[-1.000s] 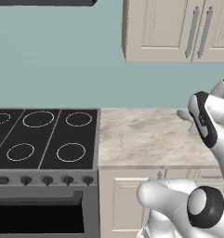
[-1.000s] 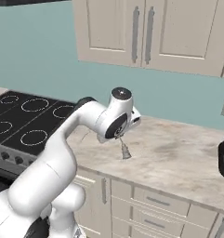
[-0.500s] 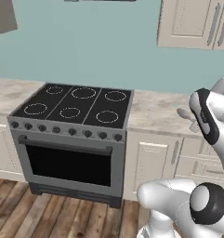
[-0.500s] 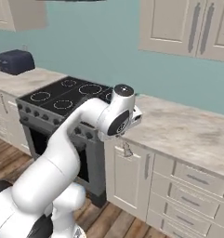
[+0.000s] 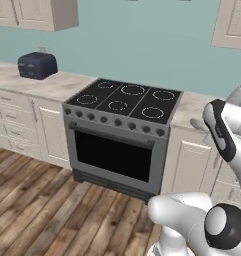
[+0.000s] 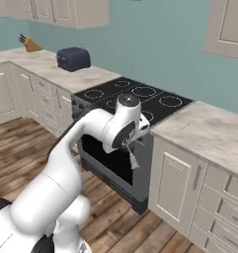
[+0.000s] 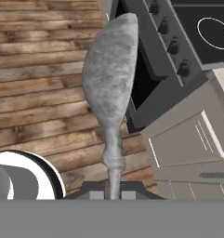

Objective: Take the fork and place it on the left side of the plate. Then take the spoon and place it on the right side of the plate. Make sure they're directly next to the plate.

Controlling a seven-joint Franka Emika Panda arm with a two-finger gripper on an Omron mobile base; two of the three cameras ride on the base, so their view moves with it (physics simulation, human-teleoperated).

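Two cameras sit behind the arm, one on its left and one on its right. Both look forward and down at the same black stove, the bench beside it and the wooden floor. The hand camera looks along the tool, very close, down at the stove front and floor.

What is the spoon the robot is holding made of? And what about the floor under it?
The spoon looks like metal: dull, mottled silver-grey, not mirror-shiny. The end effector grips its thin handle. The floor looks like brown wooden planks with visible grain and seams, though both are rendered, so that is only how they look.
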